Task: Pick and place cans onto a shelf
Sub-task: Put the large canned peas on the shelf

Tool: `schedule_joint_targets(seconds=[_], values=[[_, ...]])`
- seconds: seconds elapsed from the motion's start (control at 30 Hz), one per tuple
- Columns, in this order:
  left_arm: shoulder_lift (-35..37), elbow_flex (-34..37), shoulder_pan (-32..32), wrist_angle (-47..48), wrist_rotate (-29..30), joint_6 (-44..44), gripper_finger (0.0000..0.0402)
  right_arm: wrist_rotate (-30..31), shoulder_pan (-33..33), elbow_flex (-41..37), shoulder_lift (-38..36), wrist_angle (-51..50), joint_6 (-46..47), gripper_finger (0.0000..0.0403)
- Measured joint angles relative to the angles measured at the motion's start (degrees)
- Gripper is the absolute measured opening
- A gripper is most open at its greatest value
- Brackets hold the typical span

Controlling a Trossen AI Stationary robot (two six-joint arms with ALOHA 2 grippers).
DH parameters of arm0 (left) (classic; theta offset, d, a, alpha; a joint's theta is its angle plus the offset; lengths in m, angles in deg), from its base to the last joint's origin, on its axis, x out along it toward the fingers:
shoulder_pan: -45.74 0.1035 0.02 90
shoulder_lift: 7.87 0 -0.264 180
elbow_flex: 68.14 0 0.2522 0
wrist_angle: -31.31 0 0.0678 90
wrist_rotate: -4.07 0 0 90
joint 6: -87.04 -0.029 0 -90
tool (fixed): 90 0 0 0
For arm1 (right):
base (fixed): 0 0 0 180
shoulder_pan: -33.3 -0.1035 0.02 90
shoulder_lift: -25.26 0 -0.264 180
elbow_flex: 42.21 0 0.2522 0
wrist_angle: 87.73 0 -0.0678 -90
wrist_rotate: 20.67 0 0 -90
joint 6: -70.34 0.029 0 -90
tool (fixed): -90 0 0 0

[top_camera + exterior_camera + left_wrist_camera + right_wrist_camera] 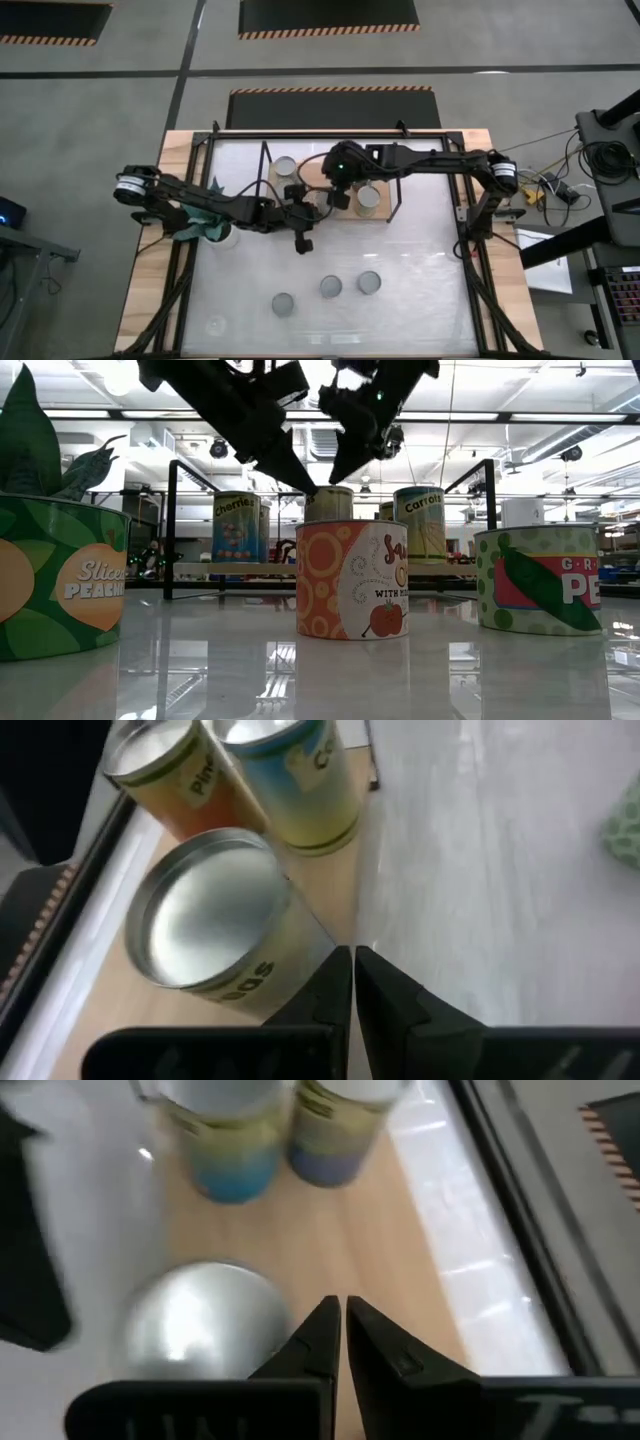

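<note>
The shelf, a light-wood board in a black frame, stands at the table's far side. Several cans stand on it, among them a silver-topped can, which also shows in the right wrist view and the low view. My left gripper is shut, its tips beside this can's side wall. My right gripper is shut, its tips just past the same can's top, over the board. Three more cans stand upright on the table's near half. My left gripper slants down from the table's left, its shut fingertips at the silver-topped can's side wall near the rim; I cannot tell whether they touch it. My right gripper slants down from the right beside the can's top rim; I cannot tell whether it touches.
Other cans on the shelf: one at the far left, one at the right, and a cherries can and a carrots can in the low view. A teal plant lies under my left arm. A peach can and a sauce can stand close to the low camera.
</note>
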Motion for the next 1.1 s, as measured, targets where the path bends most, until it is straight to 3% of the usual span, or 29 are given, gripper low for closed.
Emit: schedule_joint_targets(seconds=[0.4, 0.7, 0.83, 0.9, 1.0, 1.1], values=[[-1.6, 0.0, 0.6, -0.4, 16.6, 2.2, 0.0, -2.7, 1.0, -0.3, 2.6, -2.8, -2.8, 0.0013], [-1.6, 0.0, 0.6, 0.3, 16.6, 2.8, 0.0, -3.6, -0.9, -0.3, 1.8, -7.8, 1.4, 0.0013], [-0.2, -0.1, 0.1, 5.2, 16.5, 3.8, 0.0, -4.4, -1.3, -0.3, 1.8, -7.9, 2.0, 0.0013], [0.4, -0.1, -0.3, 6.0, 12.7, 3.8, 0.0, -4.4, -1.4, -0.3, 1.8, -7.8, 2.3, 0.0013], [0.1, -0.1, -0.6, 4.8, 1.8, 1.9, 0.0, -4.3, -1.3, -0.3, 1.8, -7.8, 2.3, 0.0013], [-0.8, -0.1, -0.6, 2.4, 2.6, 1.5, 0.0, -4.1, -1.4, -0.3, 1.8, -7.8, 2.3, 0.0013]])
